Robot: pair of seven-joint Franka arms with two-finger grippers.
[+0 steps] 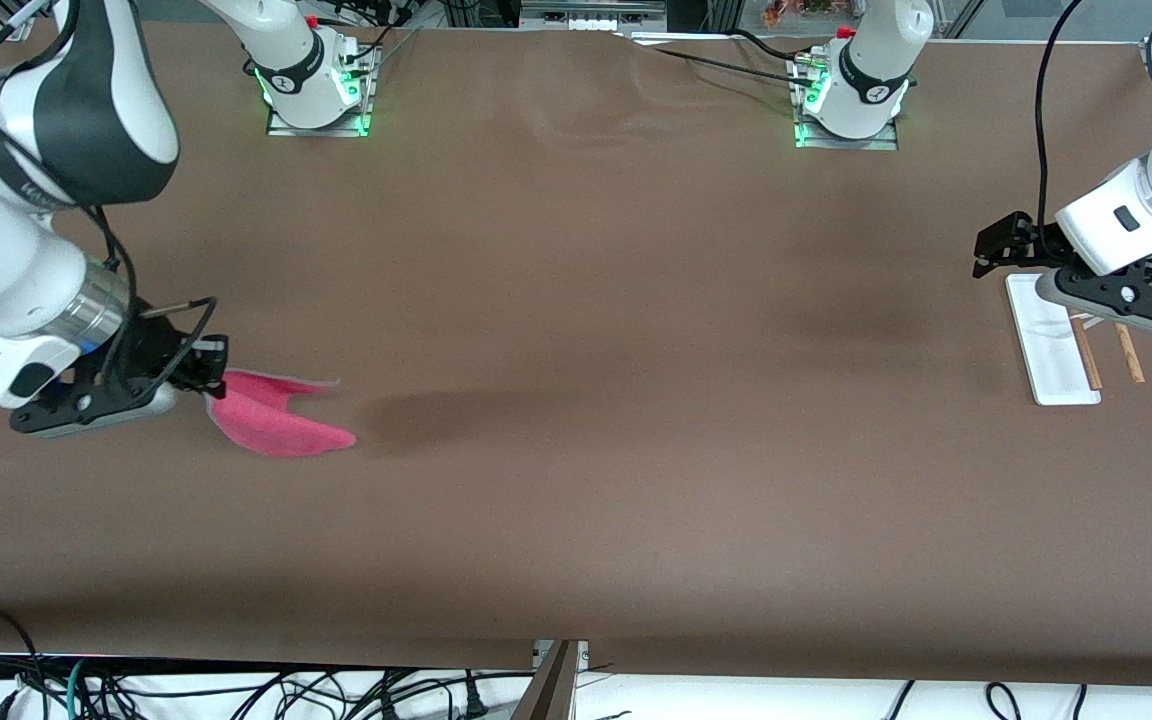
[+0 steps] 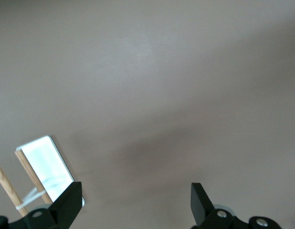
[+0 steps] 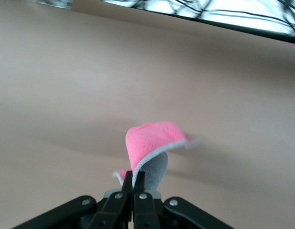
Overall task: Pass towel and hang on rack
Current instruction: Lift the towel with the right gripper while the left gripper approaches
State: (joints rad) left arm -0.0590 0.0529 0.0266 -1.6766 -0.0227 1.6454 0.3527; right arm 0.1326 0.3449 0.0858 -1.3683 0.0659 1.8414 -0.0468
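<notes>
We see the towel [image 1: 281, 420], bright pink on one face and grey on the other with pale edging, curled and hanging over the worktop [image 1: 576, 400] at the right arm's end. Our right pincer [image 1: 208, 372] is clamped tight on its edge. Our left pincer [image 1: 998, 245], fingers spread wide and holding nothing, hovers over the rack [image 1: 1056, 345] at the left arm's end.

right pincer [image 3: 133, 183] pinching pink towel [image 3: 152, 140], above brown table [image 3: 66, 95]
</notes>
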